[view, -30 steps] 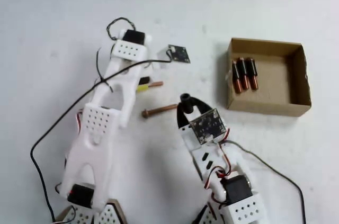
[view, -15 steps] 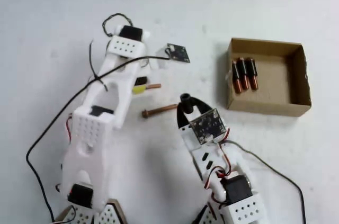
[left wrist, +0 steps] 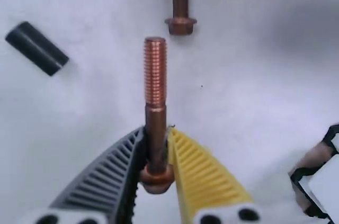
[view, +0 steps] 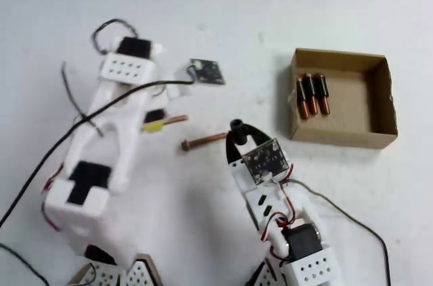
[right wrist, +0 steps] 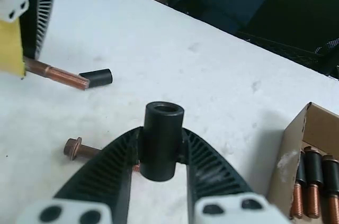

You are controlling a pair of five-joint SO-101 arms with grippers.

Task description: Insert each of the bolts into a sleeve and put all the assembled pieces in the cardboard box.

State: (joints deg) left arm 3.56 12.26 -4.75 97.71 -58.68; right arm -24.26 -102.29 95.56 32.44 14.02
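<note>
My left gripper (left wrist: 156, 131) is shut on a copper bolt (left wrist: 155, 81), held by its head end with the threaded tip pointing away. In the high view this gripper (view: 157, 124) is left of centre. My right gripper (right wrist: 162, 138) is shut on an upright black sleeve (right wrist: 164, 123), its bore facing up, near the table's middle (view: 236, 126). A second bolt (view: 203, 140) lies flat between the two grippers. A loose black sleeve (right wrist: 98, 78) lies just beyond the held bolt's tip. The cardboard box (view: 379, 107) at the right holds three assembled pieces (view: 312, 95).
A small circuit board (view: 206, 72) on a black cable hangs over the table beside the left arm. The white table (view: 270, 22) has free room behind and to the left. Both arm bases stand at the near edge.
The left arm has swung to the left, carrying the bolt away from the right gripper. The right arm, the loose bolt and the box have not moved.
</note>
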